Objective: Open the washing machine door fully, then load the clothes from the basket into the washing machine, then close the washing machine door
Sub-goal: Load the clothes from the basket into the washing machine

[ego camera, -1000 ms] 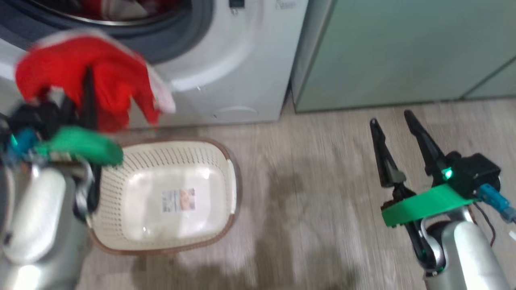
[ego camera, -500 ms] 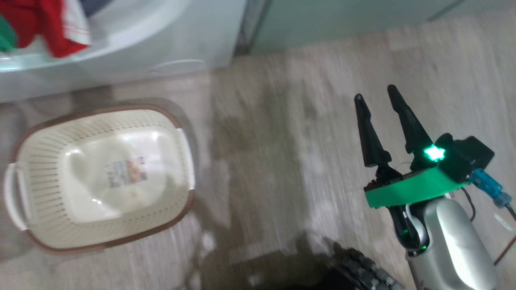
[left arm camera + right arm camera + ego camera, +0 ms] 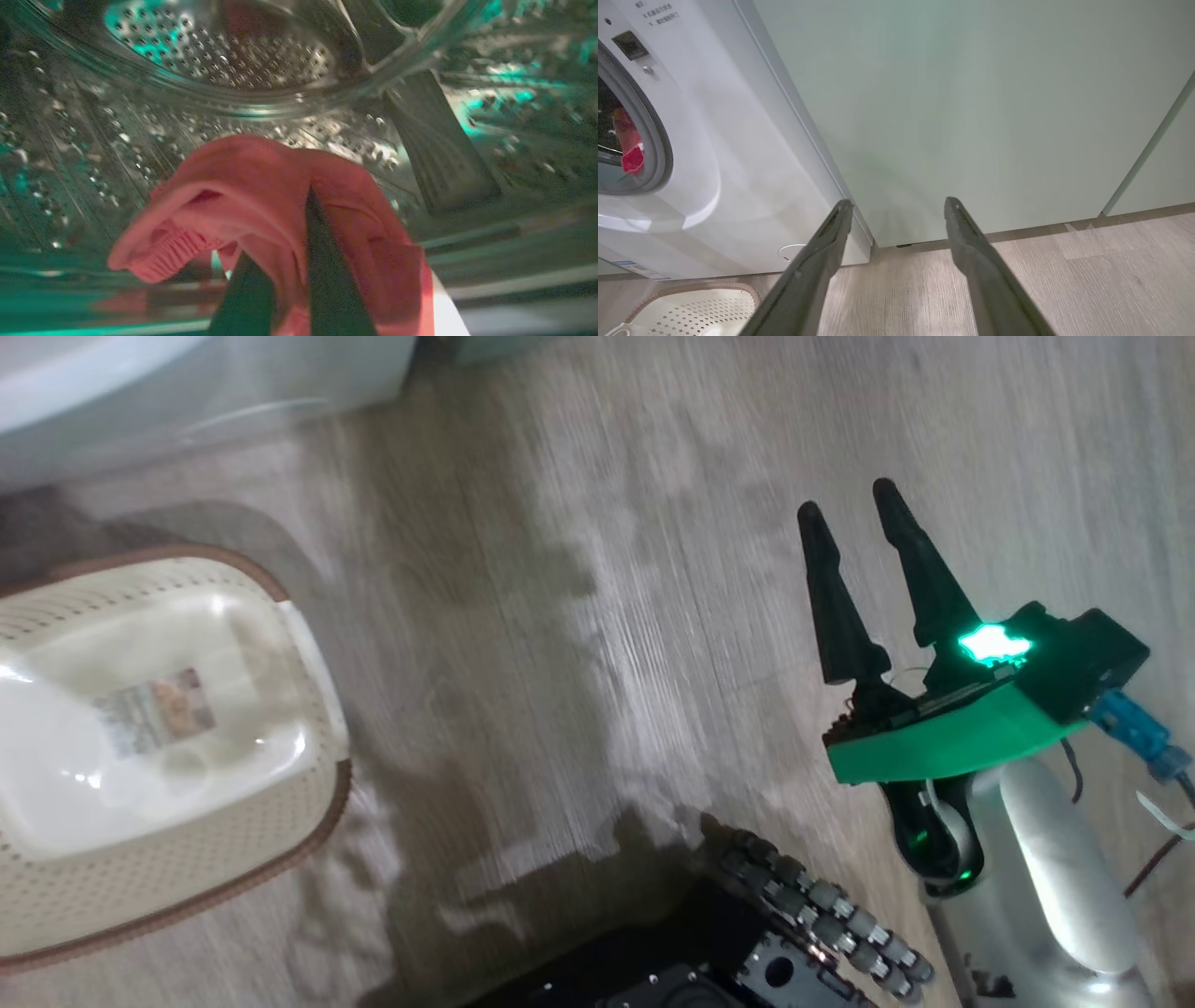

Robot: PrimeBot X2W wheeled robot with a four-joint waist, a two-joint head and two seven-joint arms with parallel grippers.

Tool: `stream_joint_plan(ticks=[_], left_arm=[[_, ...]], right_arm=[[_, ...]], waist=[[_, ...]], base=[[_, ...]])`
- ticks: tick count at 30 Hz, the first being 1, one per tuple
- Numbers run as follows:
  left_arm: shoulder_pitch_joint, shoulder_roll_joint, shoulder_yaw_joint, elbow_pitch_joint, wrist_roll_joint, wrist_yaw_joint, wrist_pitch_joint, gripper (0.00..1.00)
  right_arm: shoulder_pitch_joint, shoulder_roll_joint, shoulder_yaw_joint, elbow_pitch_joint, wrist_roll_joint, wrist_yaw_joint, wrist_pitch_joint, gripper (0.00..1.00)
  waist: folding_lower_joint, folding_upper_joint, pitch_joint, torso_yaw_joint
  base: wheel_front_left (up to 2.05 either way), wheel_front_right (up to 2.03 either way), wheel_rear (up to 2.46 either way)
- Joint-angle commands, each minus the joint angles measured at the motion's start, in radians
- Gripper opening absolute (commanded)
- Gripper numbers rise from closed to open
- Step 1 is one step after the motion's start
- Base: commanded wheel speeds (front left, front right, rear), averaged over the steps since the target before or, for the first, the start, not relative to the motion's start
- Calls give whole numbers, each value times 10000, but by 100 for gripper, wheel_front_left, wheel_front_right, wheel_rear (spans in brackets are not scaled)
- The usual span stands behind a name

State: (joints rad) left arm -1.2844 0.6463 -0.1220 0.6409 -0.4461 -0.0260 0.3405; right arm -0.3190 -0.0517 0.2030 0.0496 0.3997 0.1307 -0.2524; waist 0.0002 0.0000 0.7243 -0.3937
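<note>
left gripper [image 3: 277, 223] clamped on red clothes [image 3: 261, 186], both inside the washer [image 3: 233, 65] drum, perforated steel all round. right gripper [image 3: 845, 497] spread wide, holding nothing, over the floor [image 3: 560, 569]: pale grey wood-look planks, glare and shadow patches. basket [image 3: 187, 882] on floor in front of washer, base sticker showing. pale green cabinets [image 3: 948, 93] butt against washer's side. dark robot base [image 3: 803, 915] at head view's lower edge.
</note>
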Motion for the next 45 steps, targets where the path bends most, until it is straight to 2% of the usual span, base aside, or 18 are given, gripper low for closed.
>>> stream_joint_plan(ticks=[1,3,10,19,20,21,27,32,38,39,45], left_arm=[[-393,640,282,-413,82,49,-67,0],[-787,799,267,-526,257,101,-349,0],[-1921,1015,243,-566,847,174,-2582,0],[-1830,759,104,1546,595,-302,-3338,0],[-1817,705,87,1747,565,-327,-3386,33],[-1814,652,56,1914,545,-367,-3451,100],[-1436,273,-252,2406,669,-483,-4670,100],[-301,-232,-207,1957,562,-111,-5552,100],[2005,-921,136,-232,288,521,-5959,100],[2005,-921,136,-232,288,521,-5959,100],[5011,-1437,627,-3519,294,1572,-6013,100]], right_arm=[[116,15,194,-317,69,0,-91,100],[84,15,216,-381,129,0,-91,100],[-64,15,281,-527,258,0,-92,100],[-196,15,215,-572,218,0,-93,100],[-202,15,187,-576,196,0,-93,100],[-205,15,160,-573,173,0,-93,100],[-173,15,-29,-487,-52,0,-93,100],[5,15,-222,-418,-349,0,-93,100],[154,15,-384,-316,-791,0,-93,100],[154,15,-384,-316,-791,0,-93,100],[305,15,-492,-6,-1212,0,-93,100]], waist=[[-2,0,279,-224],[-2,0,423,-279],[-2,0,777,-346],[-2,0,940,-183],[-2,0,932,-147],[-2,0,918,-112],[-2,0,503,245],[-2,0,-110,682],[-2,0,-865,1227],[-2,0,-865,1227],[-2,0,-1651,1684]], base=[[0,0,0],[0,0,0],[0,0,0],[0,0,0],[0,0,0],[0,0,0],[0,0,0],[0,0,0],[0,0,0],[0,0,0],[0,0,0]])
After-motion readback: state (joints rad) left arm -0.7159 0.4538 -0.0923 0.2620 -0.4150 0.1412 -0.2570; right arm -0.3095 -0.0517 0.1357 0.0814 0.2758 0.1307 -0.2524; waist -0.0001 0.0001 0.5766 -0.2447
